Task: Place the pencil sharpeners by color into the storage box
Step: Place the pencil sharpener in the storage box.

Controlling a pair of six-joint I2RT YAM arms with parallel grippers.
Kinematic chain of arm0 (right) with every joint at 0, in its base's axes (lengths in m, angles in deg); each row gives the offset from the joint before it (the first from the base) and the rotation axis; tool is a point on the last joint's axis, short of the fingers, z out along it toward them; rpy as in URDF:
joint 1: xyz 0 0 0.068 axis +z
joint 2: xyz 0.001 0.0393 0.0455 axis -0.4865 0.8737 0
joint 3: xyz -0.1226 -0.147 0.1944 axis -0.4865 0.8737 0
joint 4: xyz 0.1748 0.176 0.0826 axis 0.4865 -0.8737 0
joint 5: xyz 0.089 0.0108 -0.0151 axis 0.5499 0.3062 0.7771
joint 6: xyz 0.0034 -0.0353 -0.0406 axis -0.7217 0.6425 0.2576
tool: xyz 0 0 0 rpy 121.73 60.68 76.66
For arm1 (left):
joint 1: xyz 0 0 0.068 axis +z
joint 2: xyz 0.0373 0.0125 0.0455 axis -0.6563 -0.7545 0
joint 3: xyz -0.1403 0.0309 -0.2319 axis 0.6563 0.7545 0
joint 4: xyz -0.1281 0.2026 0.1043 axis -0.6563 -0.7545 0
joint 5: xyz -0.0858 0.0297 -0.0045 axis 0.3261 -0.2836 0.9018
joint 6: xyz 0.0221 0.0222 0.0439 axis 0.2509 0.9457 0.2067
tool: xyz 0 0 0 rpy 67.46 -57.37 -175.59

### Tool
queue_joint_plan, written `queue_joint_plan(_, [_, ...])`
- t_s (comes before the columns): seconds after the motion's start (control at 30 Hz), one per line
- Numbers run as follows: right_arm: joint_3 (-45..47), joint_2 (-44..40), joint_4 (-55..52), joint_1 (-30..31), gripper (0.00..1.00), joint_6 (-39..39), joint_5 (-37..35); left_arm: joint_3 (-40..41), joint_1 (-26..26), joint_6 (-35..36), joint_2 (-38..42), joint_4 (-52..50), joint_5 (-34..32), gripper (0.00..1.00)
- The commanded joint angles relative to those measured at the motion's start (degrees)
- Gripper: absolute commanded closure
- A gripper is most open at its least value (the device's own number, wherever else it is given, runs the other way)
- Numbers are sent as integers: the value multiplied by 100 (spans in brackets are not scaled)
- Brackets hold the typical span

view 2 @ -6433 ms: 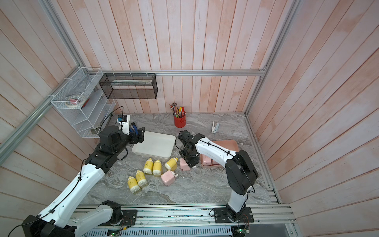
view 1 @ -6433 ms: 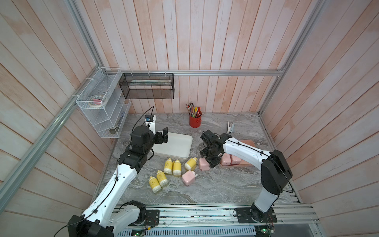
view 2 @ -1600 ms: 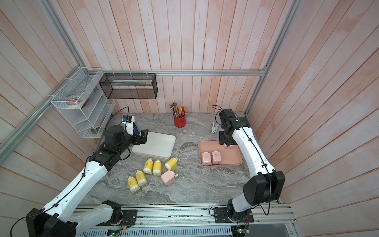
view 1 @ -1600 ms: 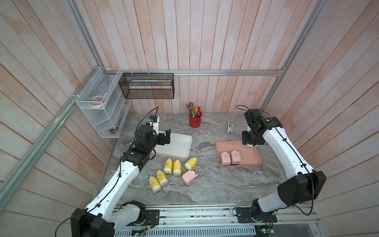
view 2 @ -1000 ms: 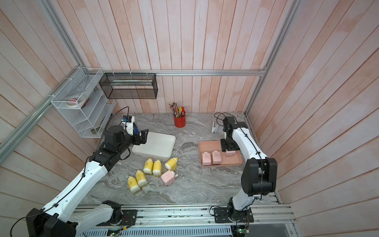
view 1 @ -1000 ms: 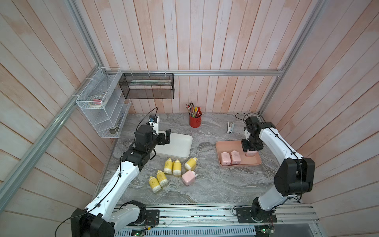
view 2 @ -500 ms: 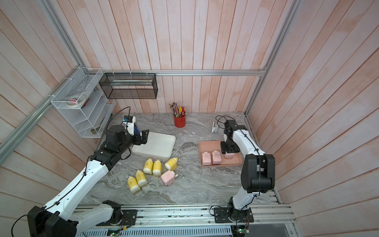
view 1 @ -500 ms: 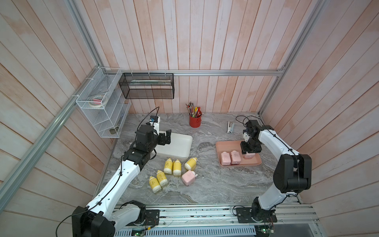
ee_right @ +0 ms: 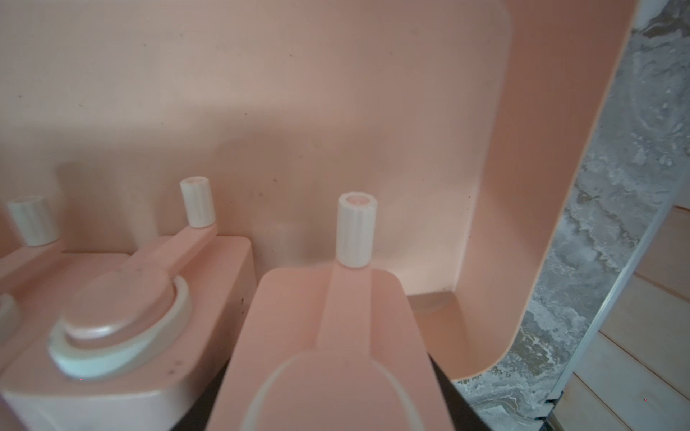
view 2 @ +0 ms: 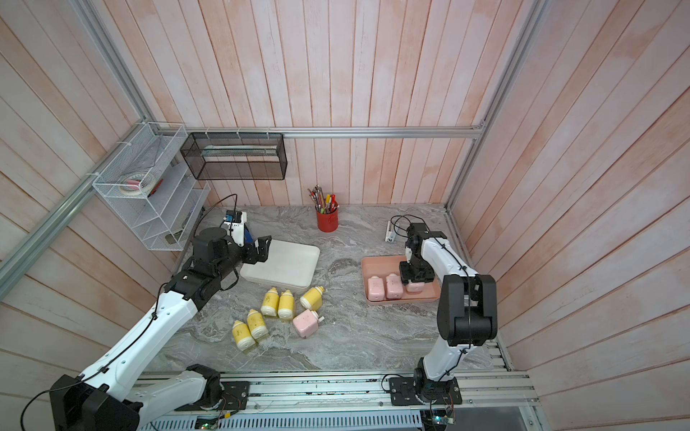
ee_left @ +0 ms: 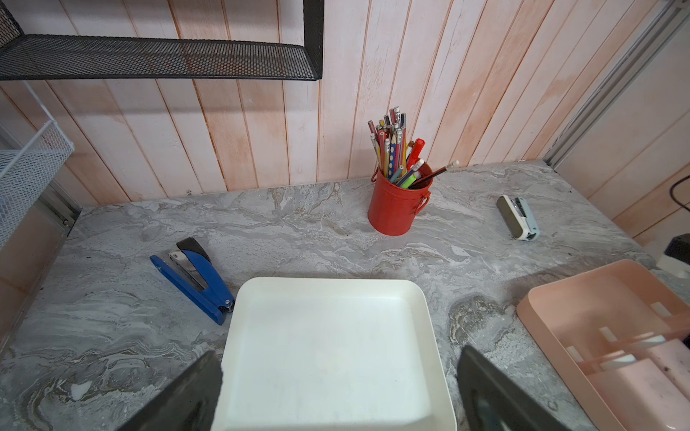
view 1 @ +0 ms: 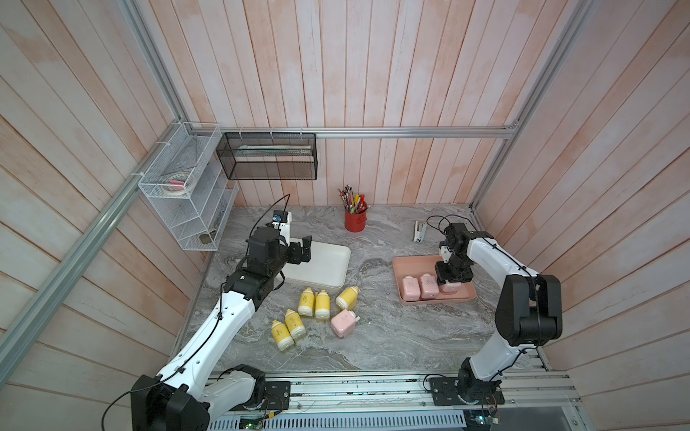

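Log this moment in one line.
left gripper: open over white tray | right gripper: shut on third pink sharpener in pink tray | on table: five yellow sharpeners, loose pink sharpener

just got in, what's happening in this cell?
Sorting pencil sharpeners by colour. The right hand is closed on a pale pink boxy sharpener with a white crank, down inside the salmon-pink plastic tray, next to two matching ones. The left hand is open and empty above the white rectangular tray, which holds nothing yet. Five yellow bottle-shaped sharpeners and one more pink boxy one lie loose on the marble tabletop.
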Motion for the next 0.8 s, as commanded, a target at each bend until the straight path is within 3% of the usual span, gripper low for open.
queue_joint_plan(0.0, [-11,141,32,-36,69,21,119,-90,-32,80,6,-14,7,0])
queue_joint_plan(0.77, [142,441,200,-66,67,-115,234,-104,-34,85,-37,-13,35,0])
